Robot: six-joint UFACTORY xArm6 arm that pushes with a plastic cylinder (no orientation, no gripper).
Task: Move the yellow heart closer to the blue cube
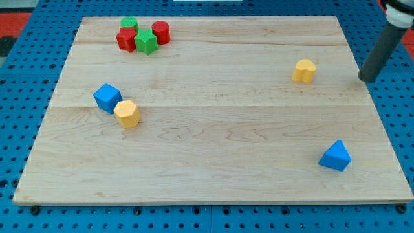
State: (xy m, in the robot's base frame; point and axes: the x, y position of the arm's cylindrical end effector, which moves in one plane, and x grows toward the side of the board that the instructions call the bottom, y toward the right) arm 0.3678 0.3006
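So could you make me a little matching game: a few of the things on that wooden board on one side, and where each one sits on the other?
Things:
1. blue cube
2. blue triangle block
3. yellow heart
4. my tip

Places:
A. lower part of the view's right
B. at the board's right edge, right of the yellow heart and apart from it
C. the view's left, touching the yellow hexagon block
D. upper part of the view's right, alone on the wood

Pairs: 1-C, 2-A, 3-D, 4-B
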